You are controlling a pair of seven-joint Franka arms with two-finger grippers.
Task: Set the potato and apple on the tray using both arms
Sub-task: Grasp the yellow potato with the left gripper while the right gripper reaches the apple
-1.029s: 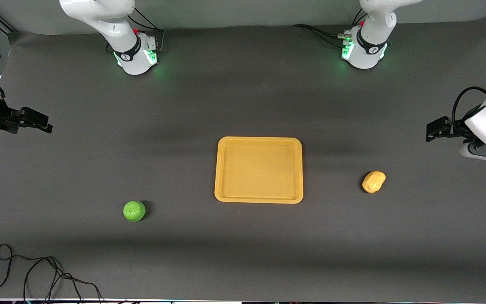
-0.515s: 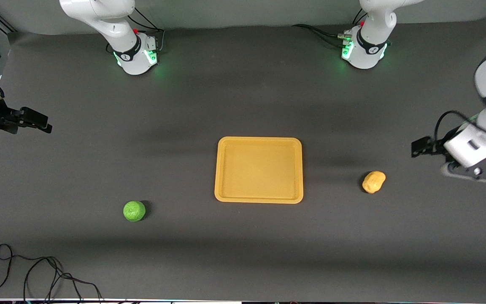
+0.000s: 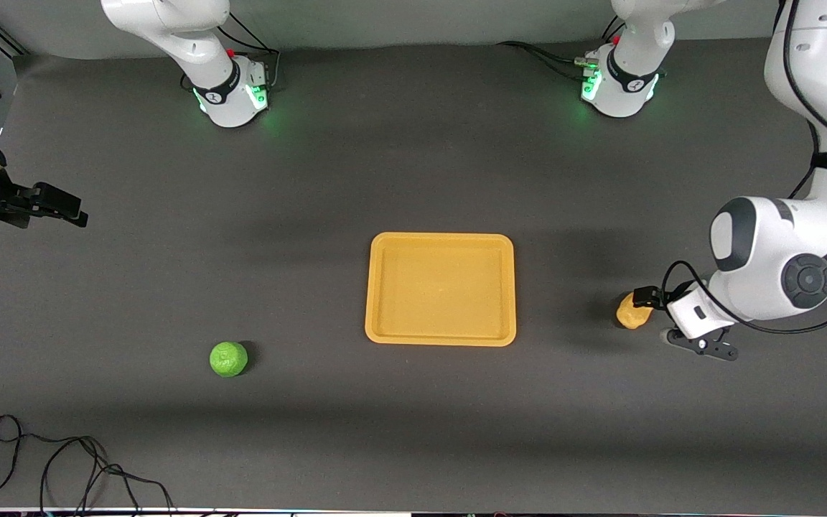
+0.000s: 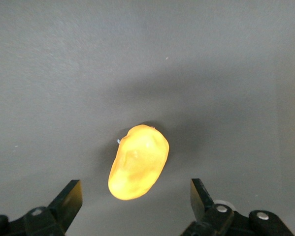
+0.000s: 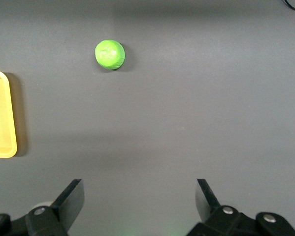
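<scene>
The yellowish-tan potato (image 3: 627,314) lies on the dark table toward the left arm's end, beside the yellow-orange tray (image 3: 441,289). My left gripper (image 3: 646,297) hangs low over the potato and is open. In the left wrist view the potato (image 4: 138,161) lies partly between the spread fingers of the left gripper (image 4: 135,191), untouched. The green apple (image 3: 228,358) sits toward the right arm's end, nearer the front camera than the tray. My right gripper (image 3: 63,206) waits open and empty at its end of the table. The right wrist view shows the apple (image 5: 110,54), the tray's rim (image 5: 0,118) and the right gripper (image 5: 140,194).
A loose black cable (image 3: 62,467) lies at the table's front edge near the right arm's end. The two arm bases (image 3: 230,90) (image 3: 618,82) stand along the back edge. The tray holds nothing.
My left arm has swung in from its end of the table and come down over the potato. The right arm, apple, potato and tray have not moved.
</scene>
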